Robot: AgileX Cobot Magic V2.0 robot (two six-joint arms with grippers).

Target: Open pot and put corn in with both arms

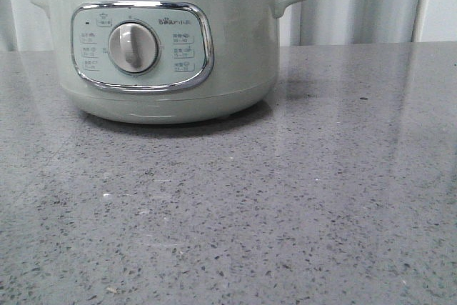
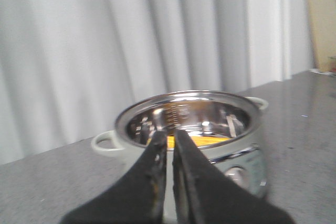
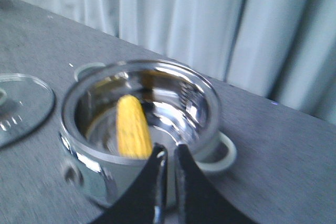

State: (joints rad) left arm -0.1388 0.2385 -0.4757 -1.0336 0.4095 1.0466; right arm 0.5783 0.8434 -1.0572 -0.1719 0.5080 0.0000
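Note:
The pale green pot stands at the back left of the table with no lid on it. It also shows in the left wrist view and the right wrist view. The yellow corn lies inside the pot on its steel bottom; a strip of it shows in the left wrist view. My left gripper is shut and empty, held back from the pot's rim. My right gripper is shut and empty, above and outside the rim. Neither gripper shows in the front view.
A round glass lid lies flat on the grey speckled table beside the pot. Pale curtains hang behind the table.

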